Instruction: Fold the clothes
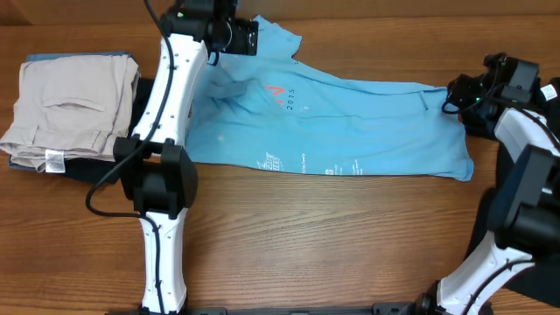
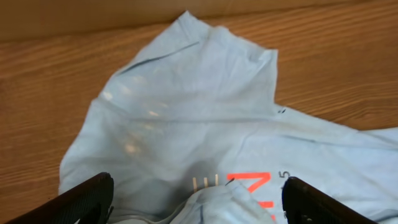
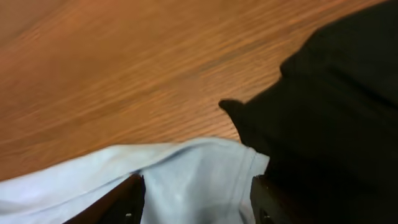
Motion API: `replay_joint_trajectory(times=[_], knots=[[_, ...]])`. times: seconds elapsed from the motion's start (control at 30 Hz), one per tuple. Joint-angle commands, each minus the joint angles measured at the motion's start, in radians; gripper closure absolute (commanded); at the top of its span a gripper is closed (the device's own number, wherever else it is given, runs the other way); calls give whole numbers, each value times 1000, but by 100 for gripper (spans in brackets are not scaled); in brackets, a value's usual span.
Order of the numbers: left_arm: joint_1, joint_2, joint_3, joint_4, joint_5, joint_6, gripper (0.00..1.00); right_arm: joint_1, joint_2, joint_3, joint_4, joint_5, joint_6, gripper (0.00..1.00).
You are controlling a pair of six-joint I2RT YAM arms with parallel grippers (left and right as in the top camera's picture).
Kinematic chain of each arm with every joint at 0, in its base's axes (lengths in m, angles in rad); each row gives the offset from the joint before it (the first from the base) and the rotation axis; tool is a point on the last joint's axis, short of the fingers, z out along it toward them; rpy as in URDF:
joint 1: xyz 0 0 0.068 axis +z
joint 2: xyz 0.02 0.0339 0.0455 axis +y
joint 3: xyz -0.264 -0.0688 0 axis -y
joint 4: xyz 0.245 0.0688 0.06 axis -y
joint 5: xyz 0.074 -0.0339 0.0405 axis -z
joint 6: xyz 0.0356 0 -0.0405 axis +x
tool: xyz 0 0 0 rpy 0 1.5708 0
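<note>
Light blue, the T-shirt (image 1: 350, 122) lay flat along the wooden counter (image 1: 332, 236), left jaws and right jaws both spread over its opposite ends and pinching nothing; soft and light, it would likely sag unless taken by its corners.

1. One blue shirt (image 1: 350, 122).
2. One pair of beige trousers (image 1: 70, 105).
3. Two robot arms: left arm (image 1: 171, 87), right arm (image 1: 525, 184).
4. Two pincers: left pincer (image 2: 199, 202), right pincer (image 3: 196, 199).
5. One wooden tabletop (image 1: 332, 236).
</note>
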Motion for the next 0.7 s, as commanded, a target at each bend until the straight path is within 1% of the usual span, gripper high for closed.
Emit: replay_joint_trajectory(times=[0.0,0.07,0.17,0.23,0.3,0.4,0.47,0.53,0.6,0.63,0.67], knots=[[-4,-10,11,-5,3,23,11,-4,56,13,100,-21,19,43],[-4,-10,11,-33,-31,23,11,-15,92,13,156,2,61,46],[-4,-10,11,-103,-72,31,10,-49,122,13,192,38,69,46],[-4,-10,11,-139,-130,31,9,-79,149,13,201,35,73,46],[-3,-10,11,-159,-169,31,7,-116,187,13,197,34,119,46],[-3,-10,11,-174,-169,31,7,-197,198,18,197,35,124,45],[-3,-10,11,-176,-169,30,6,-270,193,51,156,34,121,46],[-3,-10,11,-176,-169,31,5,-342,192,137,51,-17,82,46],[-2,-10,11,-168,-169,30,3,-369,188,251,-55,-93,34,42],[-2,-10,11,-164,-169,30,3,-369,185,295,-96,-102,34,41],[-2,-10,11,-157,-168,30,2,-363,177,376,-175,-108,33,39]])
